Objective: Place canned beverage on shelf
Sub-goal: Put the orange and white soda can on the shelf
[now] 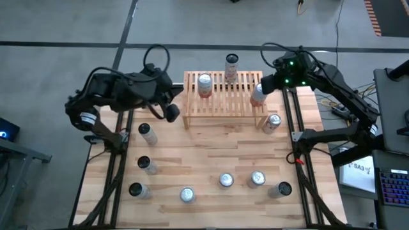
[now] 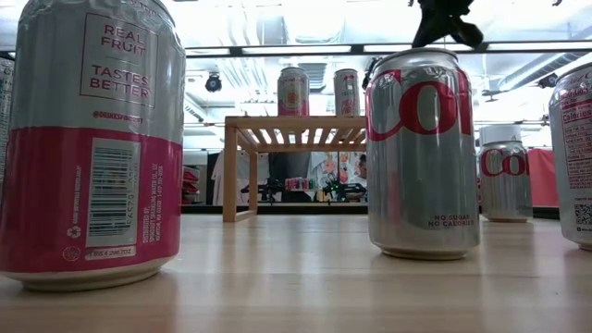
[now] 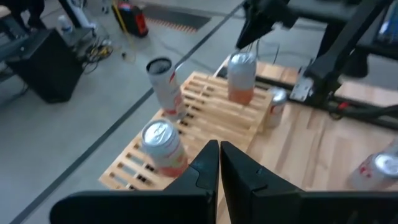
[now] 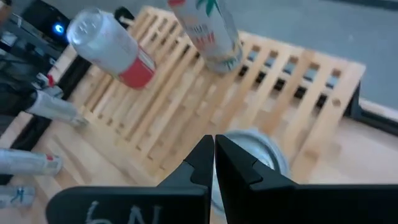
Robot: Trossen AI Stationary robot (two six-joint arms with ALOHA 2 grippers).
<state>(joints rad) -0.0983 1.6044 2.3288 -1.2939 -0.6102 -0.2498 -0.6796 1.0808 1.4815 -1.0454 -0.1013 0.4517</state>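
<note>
On slatted wooden shelf (image 1: 223,96), three upright silver-and-red cans (image 1: 204,84)

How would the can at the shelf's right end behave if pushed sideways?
The can is tall and narrow, so it probably tips easily. It stands at the shelf end, so it may fall off. Once down, it would likely roll.
</note>
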